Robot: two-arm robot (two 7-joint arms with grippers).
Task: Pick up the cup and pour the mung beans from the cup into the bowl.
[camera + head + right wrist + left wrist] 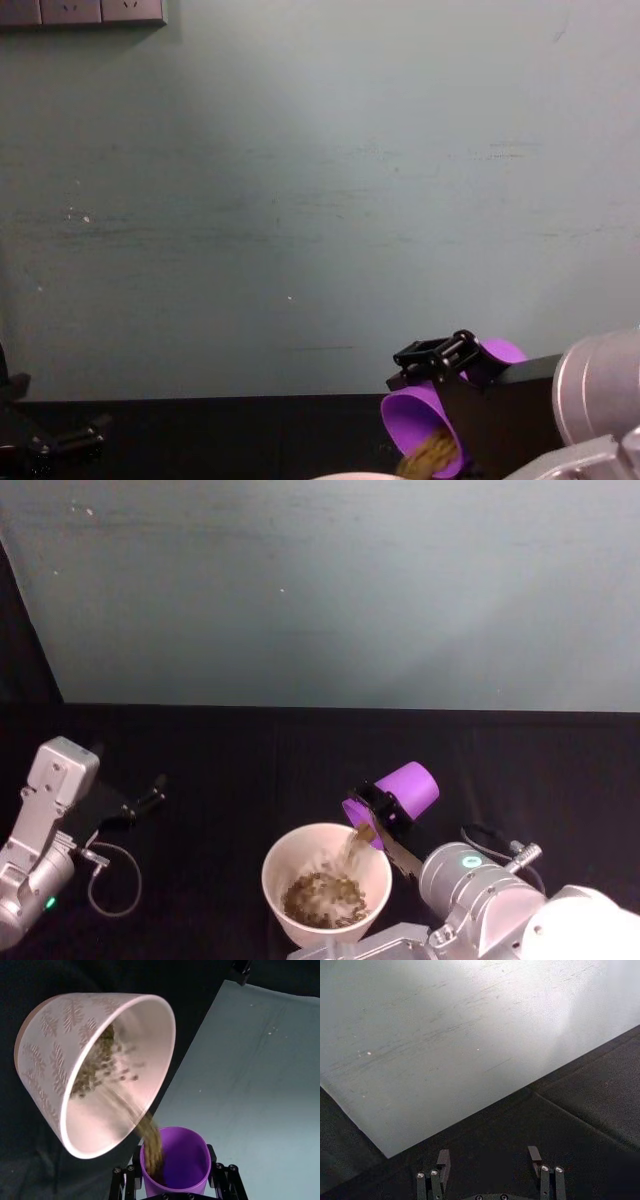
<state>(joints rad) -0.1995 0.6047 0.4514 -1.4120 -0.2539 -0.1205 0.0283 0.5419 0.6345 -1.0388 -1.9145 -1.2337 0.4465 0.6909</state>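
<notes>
My right gripper [385,815] is shut on the purple cup [405,788], holding it tipped on its side over the bowl [372,857], mouth toward the bowl. A stream of mung beans [356,848] runs from the cup's rim into a pile on the bowl's floor. From the right wrist, the beans [150,1142] leave the cup [184,1165] and land inside the pale patterned bowl [50,1050], with the right gripper [175,1180] around the cup. In the chest view the tilted cup [422,428] spills beans [428,456] downward. My left gripper [140,805] rests open at the far left.
A black cloth [230,770] covers the table up to a pale teal wall [320,590] close behind. A grey cable [110,880] loops beside the left arm. In the left wrist view, the open left gripper [490,1165] hangs over bare cloth.
</notes>
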